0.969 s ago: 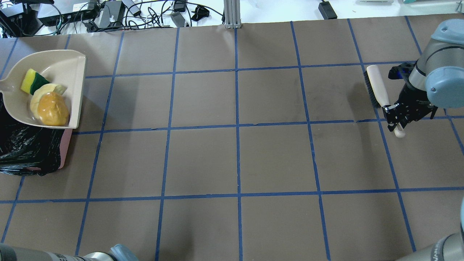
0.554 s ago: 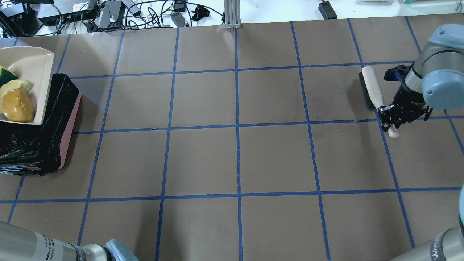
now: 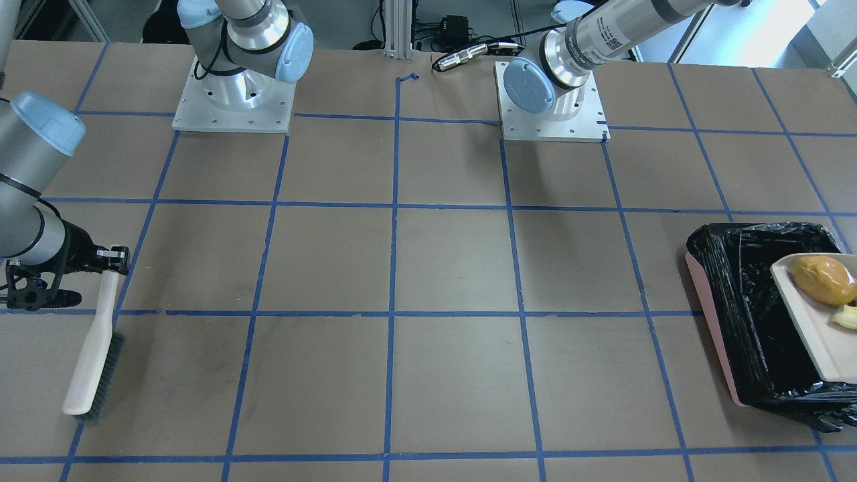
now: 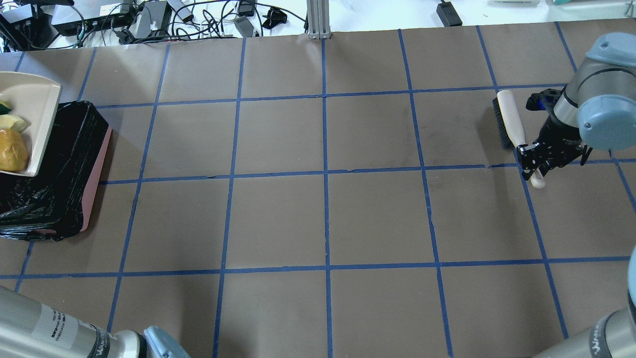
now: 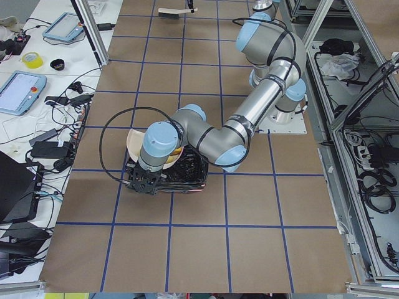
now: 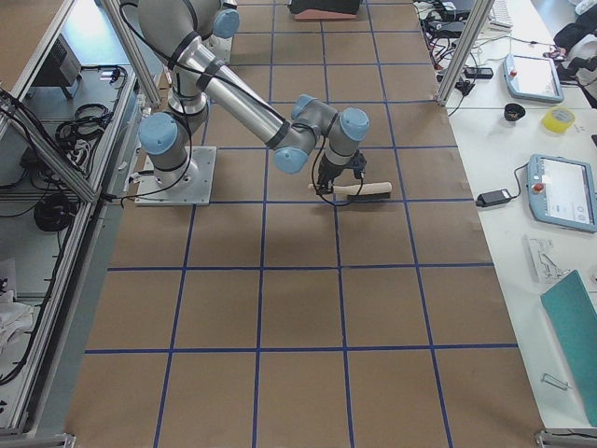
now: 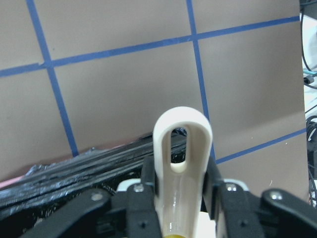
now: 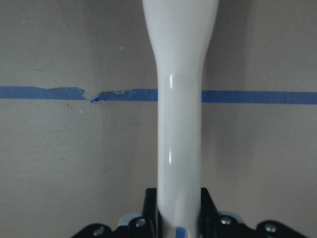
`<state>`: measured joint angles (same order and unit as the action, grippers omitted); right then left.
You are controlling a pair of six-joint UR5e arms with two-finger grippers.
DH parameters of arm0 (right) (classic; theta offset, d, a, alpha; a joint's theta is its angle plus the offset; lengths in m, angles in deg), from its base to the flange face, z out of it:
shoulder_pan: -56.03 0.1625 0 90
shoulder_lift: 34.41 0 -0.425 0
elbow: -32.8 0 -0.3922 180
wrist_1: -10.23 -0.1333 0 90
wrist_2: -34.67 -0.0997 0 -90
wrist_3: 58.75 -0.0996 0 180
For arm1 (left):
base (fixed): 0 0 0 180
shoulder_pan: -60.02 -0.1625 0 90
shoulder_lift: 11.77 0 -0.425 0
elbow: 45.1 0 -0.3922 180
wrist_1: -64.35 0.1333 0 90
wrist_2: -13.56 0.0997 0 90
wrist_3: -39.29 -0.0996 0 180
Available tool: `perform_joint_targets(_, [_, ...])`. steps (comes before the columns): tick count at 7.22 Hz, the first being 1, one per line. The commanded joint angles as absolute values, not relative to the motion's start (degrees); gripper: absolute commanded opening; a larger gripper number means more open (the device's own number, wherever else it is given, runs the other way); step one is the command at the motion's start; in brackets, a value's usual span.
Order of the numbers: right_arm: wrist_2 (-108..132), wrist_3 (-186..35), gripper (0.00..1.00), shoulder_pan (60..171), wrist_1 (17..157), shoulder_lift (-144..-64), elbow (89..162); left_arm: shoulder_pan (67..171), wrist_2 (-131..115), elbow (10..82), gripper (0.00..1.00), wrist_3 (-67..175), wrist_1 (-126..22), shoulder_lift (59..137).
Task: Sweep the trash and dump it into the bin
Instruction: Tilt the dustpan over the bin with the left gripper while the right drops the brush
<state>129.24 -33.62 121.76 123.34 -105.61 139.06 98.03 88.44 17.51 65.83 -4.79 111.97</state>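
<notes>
The pink bin (image 4: 95, 184), lined with a black bag, stands at the table's left edge and also shows in the front-facing view (image 3: 711, 331). My left gripper (image 7: 181, 176) is shut on the handle of the beige dustpan (image 4: 37, 124) and holds it above the bin. The yellow-orange lump (image 4: 11, 150) and the tan crescent (image 4: 12, 122) lie in the pan. Only a green sliver of the sponge (image 4: 3, 106) shows at the frame edge. My right gripper (image 4: 532, 160) is shut on the handle of a white brush (image 4: 509, 117), whose bristles rest on the table at the right.
Cables and electronics (image 4: 149, 20) lie beyond the table's far edge, beside an aluminium post (image 4: 318, 20). The two arm bases (image 3: 234, 100) (image 3: 549, 100) stand on the robot's side. Blue tape lines grid the brown table top.
The dustpan with the trash has moved left, uncovering most of the bin's black opening. The right gripper and brush shifted slightly left, then held still.
</notes>
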Motion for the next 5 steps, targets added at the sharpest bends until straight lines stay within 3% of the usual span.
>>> perform_joint_targets(1, [129.42, -33.70, 0.64, 121.77, 123.52, -105.08, 138.71, 97.99, 81.82, 19.48, 0.00, 56.65, 2.63, 112.34])
perform_joint_targets(4, [129.86, -32.92, 0.87, 121.77, 124.67, -106.13, 134.00, 98.87, 78.61, 25.37, 0.00, 44.35, 7.46, 107.42])
perform_joint_targets(5, [129.42, -32.65, 1.00, 122.03, 124.05, -108.39, 130.48, 98.96, 77.20, 26.00, 0.00, 42.65, 8.61, 105.58])
